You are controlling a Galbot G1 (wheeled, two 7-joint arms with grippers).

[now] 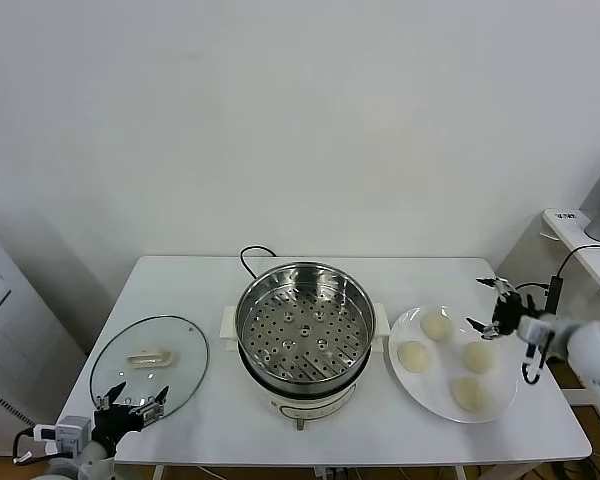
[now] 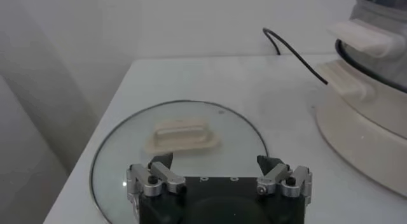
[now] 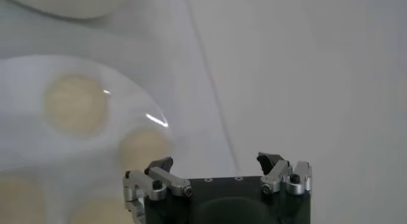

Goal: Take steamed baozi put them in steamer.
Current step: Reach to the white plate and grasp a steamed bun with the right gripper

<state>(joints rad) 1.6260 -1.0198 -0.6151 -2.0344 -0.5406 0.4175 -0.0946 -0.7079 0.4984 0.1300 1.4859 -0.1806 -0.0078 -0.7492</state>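
Your right end effector (image 1: 492,304) wide open and empty, plate (image 1: 417,385) just beside it carrying four pale domed steamed baozi (image 1: 437,326), steamer (image 1: 304,325) beyond with bare perforated tray, left end effector (image 1: 133,400) open too, over the lid (image 1: 150,362)

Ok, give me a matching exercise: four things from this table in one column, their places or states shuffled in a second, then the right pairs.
1. baozi
2. glass lid
3. steamer
4. right gripper

A. flat on the table's left side
B. open, by the plate's far right edge
C. mid-table, tray bare
D. four on the white plate

Pairs: 1-D, 2-A, 3-C, 4-B
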